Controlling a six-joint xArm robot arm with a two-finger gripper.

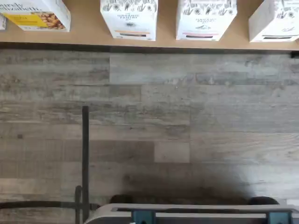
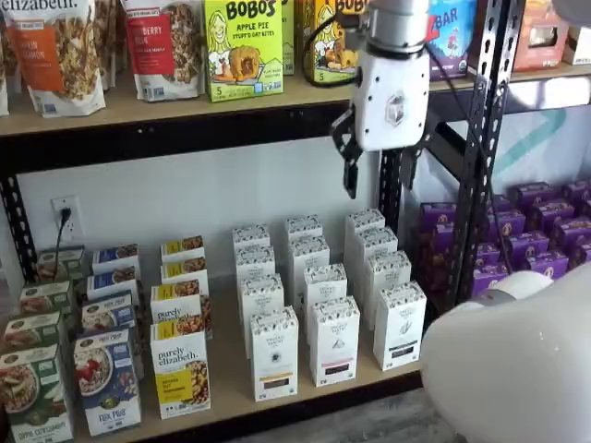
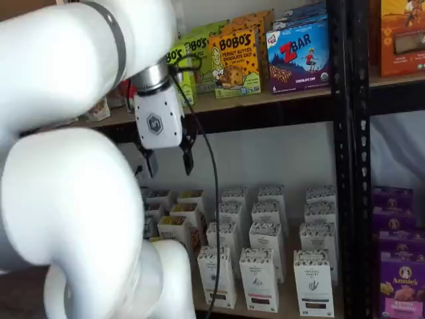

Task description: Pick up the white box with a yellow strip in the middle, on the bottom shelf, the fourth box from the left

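Nothing picked yet — my hand [image 3: 166,159] hangs wide apart and empty, well above the bottom shelf [image 2: 231,392]; the white box [image 2: 274,355] stands untouched — reach and grasp remain.

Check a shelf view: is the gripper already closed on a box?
No. The gripper hangs open above the bottom shelf, holding nothing.

On the upper shelf, a green box [image 2: 243,48] reads "BOBO'S APPLE PIE", a yellow box [image 3: 236,62] "BOBO'S PEANUT BUTTER CHOCOLATE CHIP", and a blue box [image 3: 299,56] "ZBAR CHOCOLATE CHIP". Below, a yellow-and-white box [image 2: 181,374] carries "purely elizabeth", a purple box [image 3: 402,287] "Annie's", and a white carton [image 1: 129,18] "ORGANIC PANTRY".
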